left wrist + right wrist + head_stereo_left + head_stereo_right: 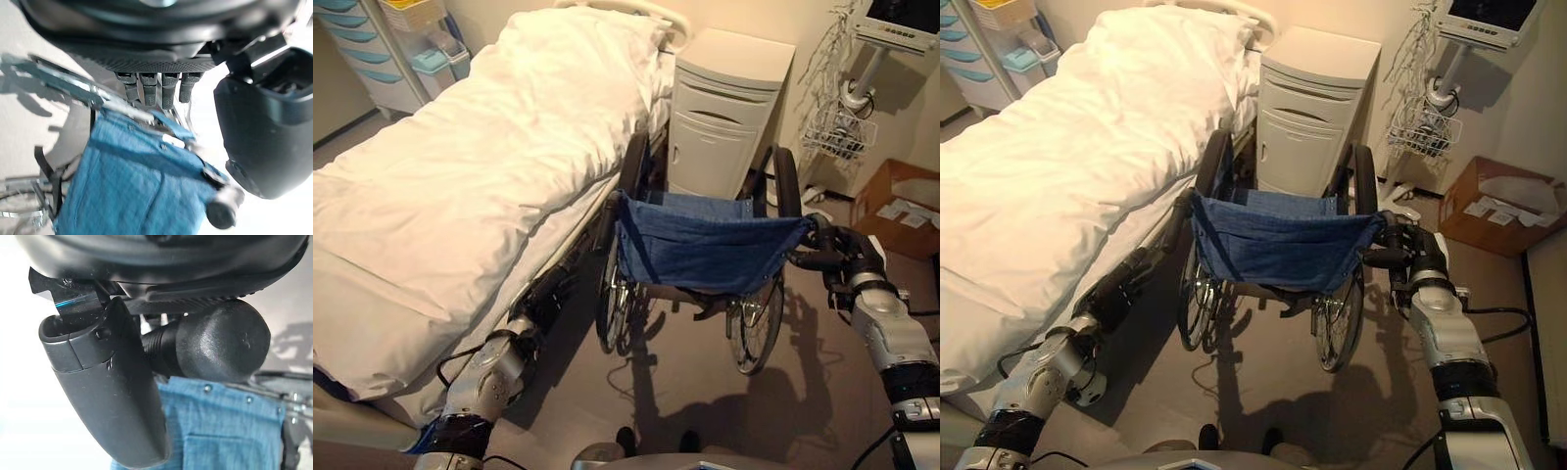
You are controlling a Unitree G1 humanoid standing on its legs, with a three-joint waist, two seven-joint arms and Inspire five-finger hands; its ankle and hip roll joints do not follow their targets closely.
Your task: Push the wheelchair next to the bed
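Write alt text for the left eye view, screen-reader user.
A wheelchair with a blue fabric backrest stands close beside a white-covered bed, facing a white bedside cabinet. The robot's right hand grips the right push handle; its left hand is short of the left handle, by the bed's edge.

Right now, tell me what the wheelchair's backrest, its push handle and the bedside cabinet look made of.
Backrest: blue woven cloth, denim-like, matte, with seams and rivets. Push handle in the right robot hand: black, matte, rounded end, probably rubber or plastic. Bedside cabinet: smooth off-white panels with moulded recesses, likely plastic or laminate.
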